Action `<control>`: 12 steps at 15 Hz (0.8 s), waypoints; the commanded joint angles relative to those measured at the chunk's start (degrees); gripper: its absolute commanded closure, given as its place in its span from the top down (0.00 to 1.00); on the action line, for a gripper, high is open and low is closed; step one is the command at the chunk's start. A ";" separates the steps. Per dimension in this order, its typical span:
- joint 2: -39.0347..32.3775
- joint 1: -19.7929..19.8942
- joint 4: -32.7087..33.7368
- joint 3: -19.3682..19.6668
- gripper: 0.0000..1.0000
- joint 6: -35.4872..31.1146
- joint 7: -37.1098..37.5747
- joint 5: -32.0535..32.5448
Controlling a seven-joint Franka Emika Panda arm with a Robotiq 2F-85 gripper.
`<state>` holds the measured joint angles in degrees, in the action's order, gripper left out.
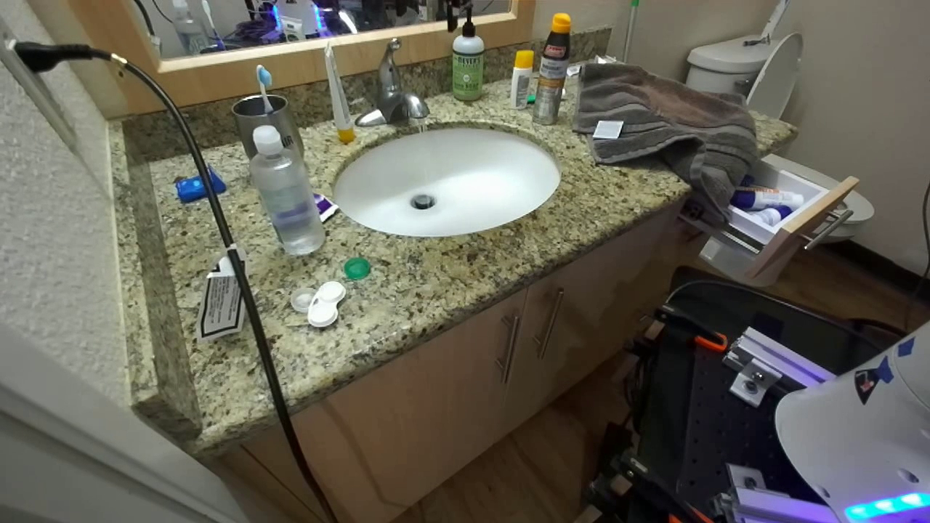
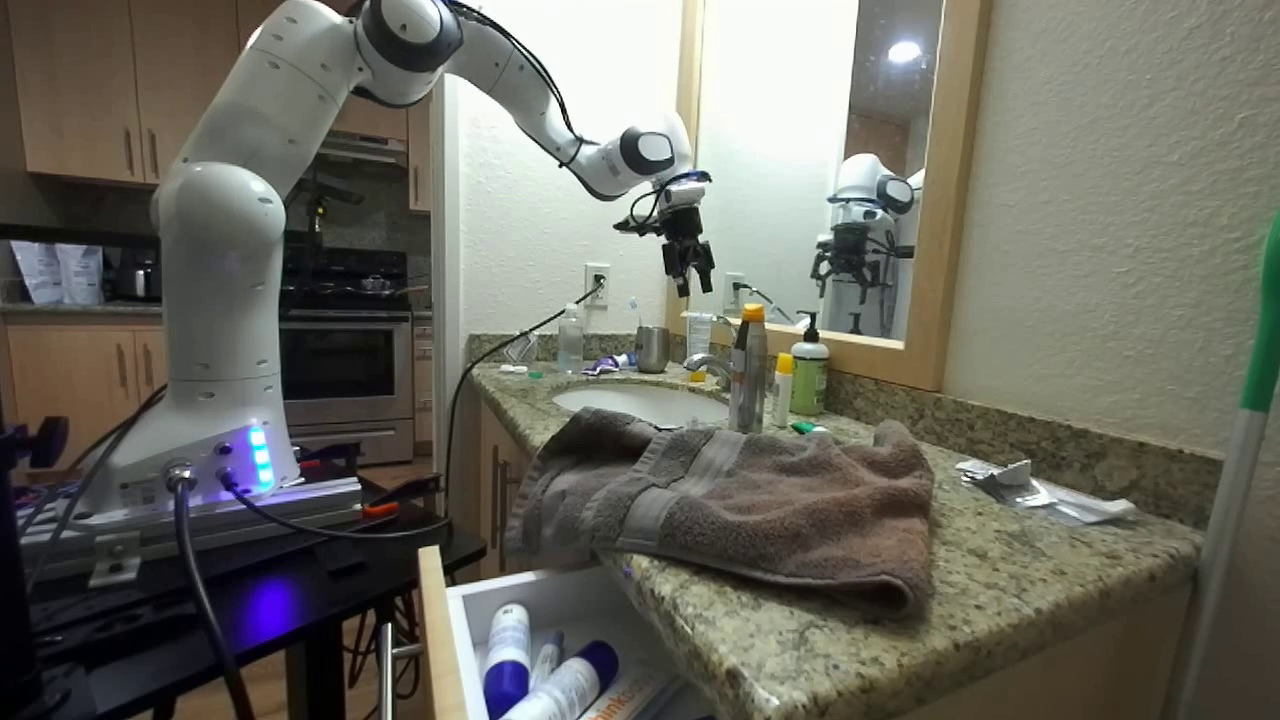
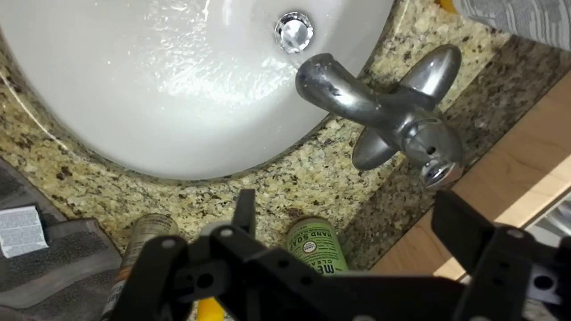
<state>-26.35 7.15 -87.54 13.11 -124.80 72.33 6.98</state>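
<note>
My gripper (image 2: 695,290) hangs above the back of the counter with its jaws wide apart. In the wrist view nothing sits between the fingertips of the gripper (image 3: 344,200). Below it stands a green hand soap bottle (image 3: 316,245), partly hidden by the gripper body. The chrome faucet (image 3: 379,107) lies just ahead, a thin stream of water falling into the white sink (image 3: 200,111). Beside the soap are a yellow-capped white bottle (image 1: 522,80) and a spray can (image 1: 551,80) with an orange cap. A grey-brown towel (image 2: 720,500) drapes over the counter edge.
A pulled-out drawer (image 2: 455,640) holds several tubes. On the counter are a clear bottle (image 1: 287,196), a metal cup (image 1: 251,112) with a toothbrush, a white lens case (image 1: 327,303) and an upright tube (image 1: 338,94). A black cable (image 1: 218,211) crosses in front. The mirror frame (image 3: 504,178) borders the counter's back.
</note>
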 commanded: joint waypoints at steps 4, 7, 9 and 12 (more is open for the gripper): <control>-4.37 0.15 4.88 1.13 1.00 0.20 7.70 -2.46; -3.86 -0.45 3.74 1.58 1.00 -1.80 7.92 -1.16; -6.11 -0.57 6.30 1.62 1.00 -1.04 10.05 -1.58; -8.54 -0.44 8.90 1.54 1.00 -1.49 12.86 -2.21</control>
<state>-31.69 6.94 -82.16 14.14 -125.76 82.81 5.10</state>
